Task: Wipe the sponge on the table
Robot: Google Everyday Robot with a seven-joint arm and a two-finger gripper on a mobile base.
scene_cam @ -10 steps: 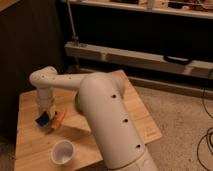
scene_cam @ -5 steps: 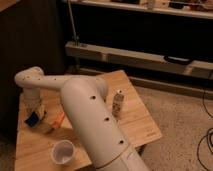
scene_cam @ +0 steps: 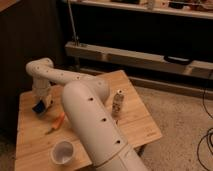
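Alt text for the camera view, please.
The white arm reaches over the table, gripper at the blue sponge on the picture's left. A carrot lies beside it, a white cup nearer the front, a small bottle at right.

Lab-like room: metal shelving (scene_cam: 135, 54), floor cables (scene_cam: 204, 146); jaws grip the sponge (scene_cam: 38, 106) on the table (scene_cam: 142, 125).

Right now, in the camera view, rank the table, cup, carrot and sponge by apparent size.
1. table
2. cup and carrot: about alike, cup nearer the camera, so unranked
3. sponge: smallest, partly hidden under the gripper near the table's left edge
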